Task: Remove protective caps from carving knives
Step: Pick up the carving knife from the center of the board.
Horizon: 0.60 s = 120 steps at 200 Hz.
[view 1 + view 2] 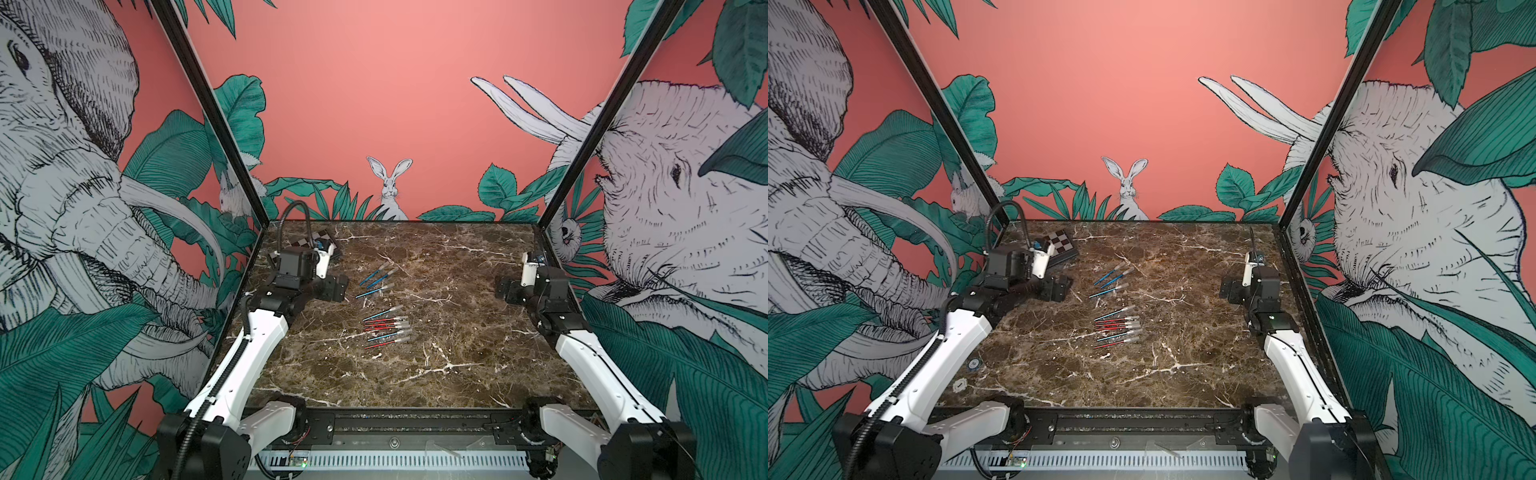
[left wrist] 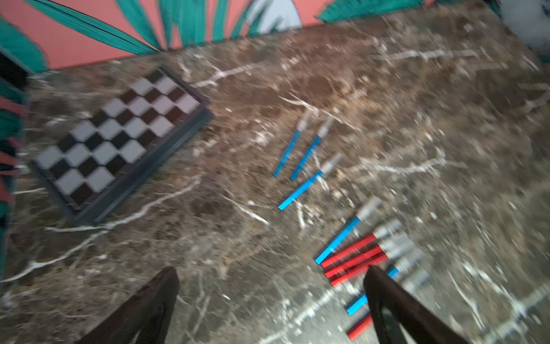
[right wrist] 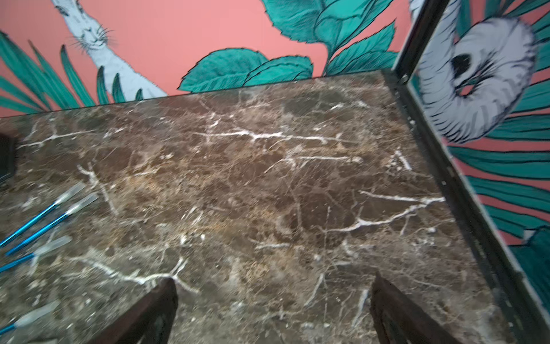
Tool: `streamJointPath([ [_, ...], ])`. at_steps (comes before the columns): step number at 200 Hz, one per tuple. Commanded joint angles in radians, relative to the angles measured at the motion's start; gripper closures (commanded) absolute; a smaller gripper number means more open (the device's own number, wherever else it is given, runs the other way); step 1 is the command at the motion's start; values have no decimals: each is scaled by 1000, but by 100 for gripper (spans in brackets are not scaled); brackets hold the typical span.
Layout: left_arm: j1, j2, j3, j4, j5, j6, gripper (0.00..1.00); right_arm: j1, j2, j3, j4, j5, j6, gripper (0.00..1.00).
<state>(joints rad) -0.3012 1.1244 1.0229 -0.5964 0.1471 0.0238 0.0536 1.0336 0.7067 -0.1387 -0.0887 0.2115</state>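
The knives (image 1: pixel 384 328) lie near the middle of the table (image 1: pixel 457 353) in two groups: three blue ones farther back, and a tight red-and-blue bundle nearer. Each appears to carry a clear cap (image 2: pixel 369 207) on its right-hand end, though blur limits certainty. The left claw (image 2: pixel 270 271) is spread wide and empty, near the far group. The right claw (image 3: pixel 273 280) is likewise spread and empty, well apart over bare table. A checkered board (image 1: pixel 1064 243) sits at the far left corner, apart from the knives
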Motion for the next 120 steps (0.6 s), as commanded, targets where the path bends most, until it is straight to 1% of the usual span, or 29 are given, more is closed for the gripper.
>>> streamJointPath([
  [1,-128,39,30,-226,28,49,1,3,9,38,-106,-153,20,1],
  [30,-298,120,57,-319,5,81,7,3,21,45,-159,-233,21,2],
  [44,-360,160,54,-345,-4,87,8,3,9,25,-154,-277,-1,2],
  [51,-390,183,53,-355,-8,88,11,2,5,17,-151,-292,0,2],
  [56,-394,198,54,-362,-13,92,13,3,2,10,-147,-295,2,3],
  [60,-428,207,54,-367,-14,95,13,3,1,6,-147,-296,5,4],
  [86,-478,251,47,-356,-26,120,19,2,-6,-15,-138,-309,5,9],
  [105,-504,265,41,-315,2,131,21,3,-6,-30,-115,-321,8,12],
  [109,-510,268,39,-307,6,133,23,3,-4,-33,-112,-325,9,13],
  [120,-525,285,33,-287,9,138,30,3,1,-35,-106,-341,8,14],
])
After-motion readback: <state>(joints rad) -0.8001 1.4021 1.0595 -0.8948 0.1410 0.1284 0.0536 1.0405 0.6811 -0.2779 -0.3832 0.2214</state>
